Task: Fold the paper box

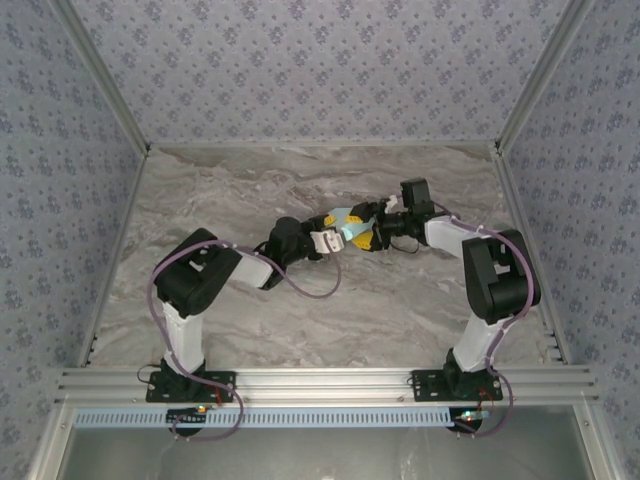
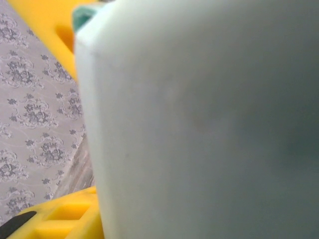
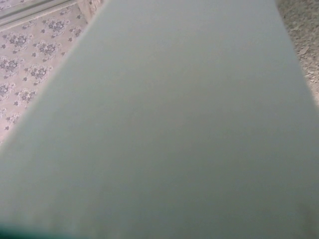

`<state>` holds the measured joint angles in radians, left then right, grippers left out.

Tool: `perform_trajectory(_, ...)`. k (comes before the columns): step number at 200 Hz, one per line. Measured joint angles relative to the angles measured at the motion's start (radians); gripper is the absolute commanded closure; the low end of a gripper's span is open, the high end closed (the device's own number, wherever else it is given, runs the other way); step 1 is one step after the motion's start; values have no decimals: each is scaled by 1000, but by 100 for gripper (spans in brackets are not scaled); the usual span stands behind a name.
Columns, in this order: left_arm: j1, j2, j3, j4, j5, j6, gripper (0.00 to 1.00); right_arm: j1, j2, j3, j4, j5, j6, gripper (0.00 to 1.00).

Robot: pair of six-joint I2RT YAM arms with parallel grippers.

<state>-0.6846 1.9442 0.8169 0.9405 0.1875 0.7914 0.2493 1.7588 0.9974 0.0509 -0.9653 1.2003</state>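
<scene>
The paper box (image 1: 350, 227) is pale aqua card, held above the middle of the table where the two arms meet. My left gripper (image 1: 337, 240) comes at it from the left. In the left wrist view the paper box (image 2: 199, 129) sits between the yellow fingers (image 2: 45, 25), one against its top corner and one against its lower edge. My right gripper (image 1: 369, 230) reaches in from the right. In the right wrist view the paper box (image 3: 169, 129) lies flat across the lens and hides the fingers, so their state is unclear.
The marble-patterned table (image 1: 300, 320) is bordered by patterned walls on three sides and an aluminium rail (image 1: 320, 385) at the near edge, where both arm bases are bolted. Metal posts (image 1: 520, 200) run along the side edges.
</scene>
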Motion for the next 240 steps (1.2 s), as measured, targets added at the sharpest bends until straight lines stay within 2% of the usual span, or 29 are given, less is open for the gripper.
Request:
perform_trajectory(32,10,-45,-3,-89,-2,-10,52,-16,-28,0,-34,0,-22,22)
perform_trajectory(50,15,-92,4,-195,3,-19,52,-48,-63,1,-71,-2,-63,20)
perform_trajectory(84,29,-177,172,-627,44,-27,52,-124,-127,64,-240,22,-296,20)
perform_trajectory(101,30,-204,254,-835,48,-27,51,-147,-166,82,-294,83,-428,20)
perform_trajectory(136,30,-279,309,-1138,36,-53,51,-136,-229,71,-309,250,-704,20)
perform_trajectory(152,28,-292,349,-1259,29,-61,51,-98,-254,36,-259,328,-848,19)
perform_trajectory(172,21,-293,405,-1393,-2,-60,55,-61,-305,-93,-71,340,-977,18)
perform_trajectory(188,16,-292,449,-1507,-45,-60,53,-55,-323,-181,54,322,-1027,18)
perform_trajectory(219,15,-279,507,-1677,-71,-59,51,-20,-315,-179,92,323,-1133,19)
perform_trajectory(240,16,-218,577,-1778,-68,-48,49,-20,-315,-182,146,330,-1135,19)
